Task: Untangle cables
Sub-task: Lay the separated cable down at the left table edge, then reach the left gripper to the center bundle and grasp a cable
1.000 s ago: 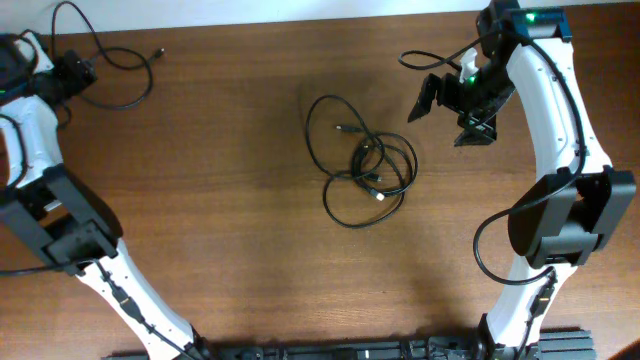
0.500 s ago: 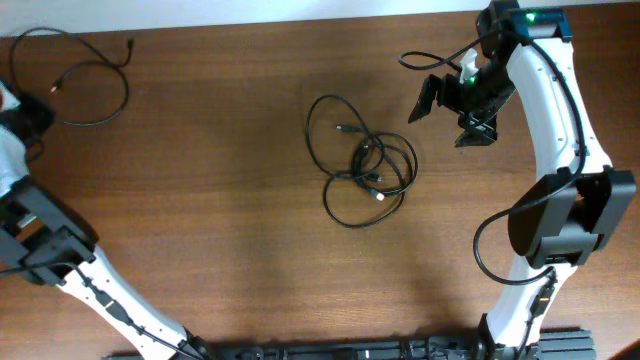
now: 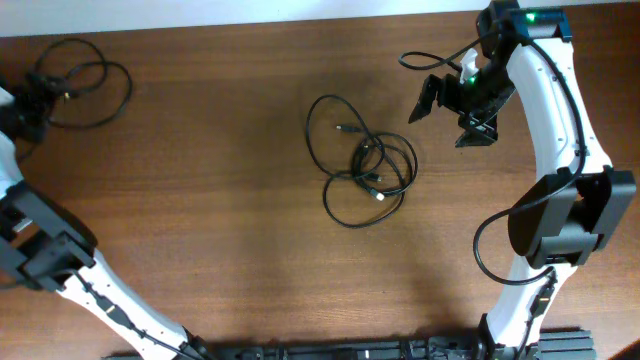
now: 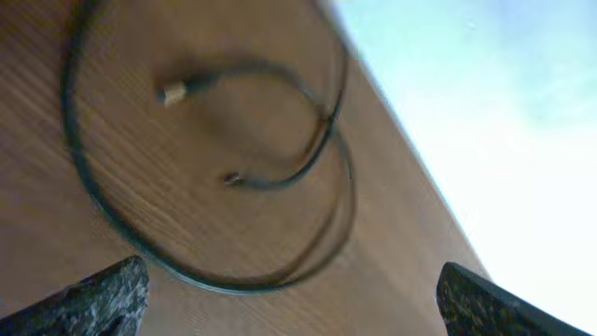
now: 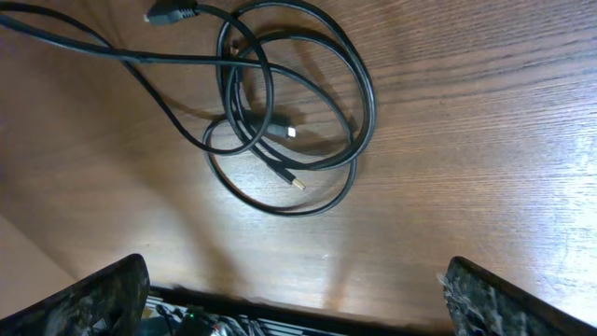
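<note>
A tangle of thin black cables (image 3: 362,165) lies mid-table; in the right wrist view it shows as overlapping loops with four small plug ends (image 5: 280,121). One separate cable (image 3: 85,82) lies as a loose coil at the far left back corner, and in the left wrist view (image 4: 210,168) with its plugs free. My left gripper (image 3: 28,108) is beside that coil, open and empty (image 4: 294,303). My right gripper (image 3: 450,112) hangs to the right of the tangle, open and empty (image 5: 298,299).
The table's back edge (image 4: 401,140) runs close behind the separate coil, with a white wall beyond. A thicker black wire (image 3: 425,58) loops off the right arm. Arm bases and a dark rail (image 3: 350,352) sit along the front edge.
My left arm swung left and toward the front; the separate cable shifted left and gathered into a tighter coil at the corner. The tangle and the right arm have not moved.
</note>
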